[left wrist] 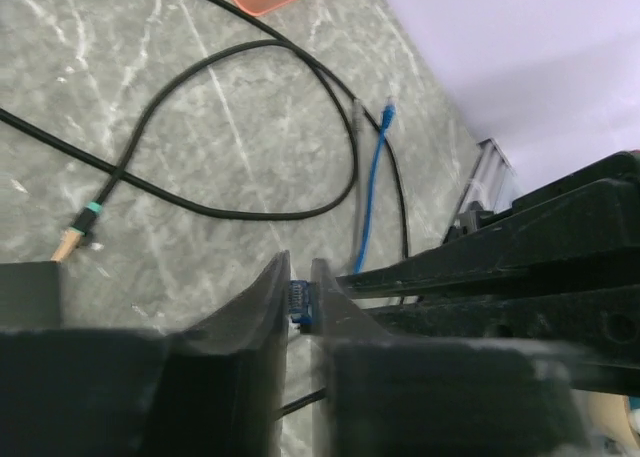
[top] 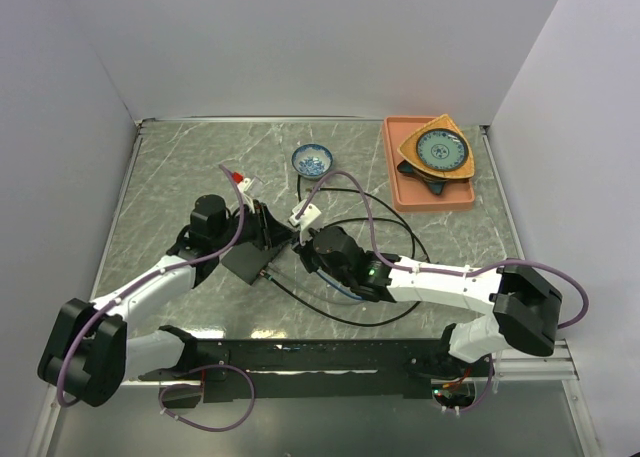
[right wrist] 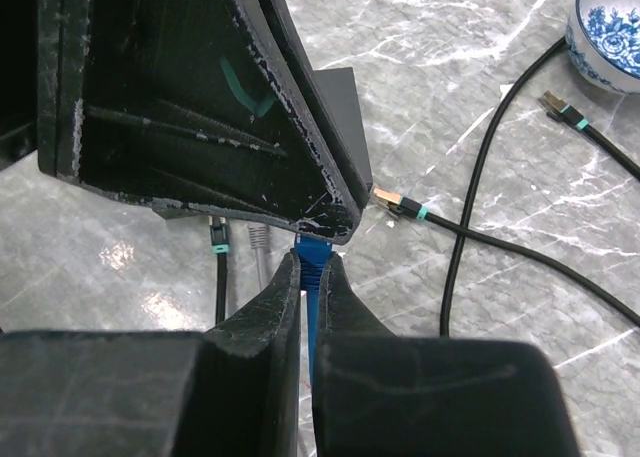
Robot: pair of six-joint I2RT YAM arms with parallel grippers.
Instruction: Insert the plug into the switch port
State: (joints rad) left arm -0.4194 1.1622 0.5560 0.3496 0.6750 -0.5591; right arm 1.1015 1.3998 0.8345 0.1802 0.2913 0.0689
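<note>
Plainly, the weak spot is the shared pinch: both grippers hold the same small blue plastic network plug [left wrist: 298, 302]. If one arm moves while the other has not let go, the plug can twist or pop free. The right gripper [right wrist: 311, 264] bites low, on the boot at the plug's tail, so the nose may droop and jam on a socket's rim instead of entering. Nothing pins the flat matte-black rectangular switch [top: 248, 264], which lies on the grey marbled table [top: 170, 167] just beside and below the fingers. A skewed push would likely slide it. The loose black cable with a gold, teal-banded end [right wrist: 398, 205] lies near the switch's corner and could snag. The left gripper [left wrist: 300, 269] is drawn to a narrow slit, with the plug's head filling it and touching both pads. The right gripper is closed tight on the boot. The sockets are hidden behind the left finger, so alignment cannot be judged.
</note>
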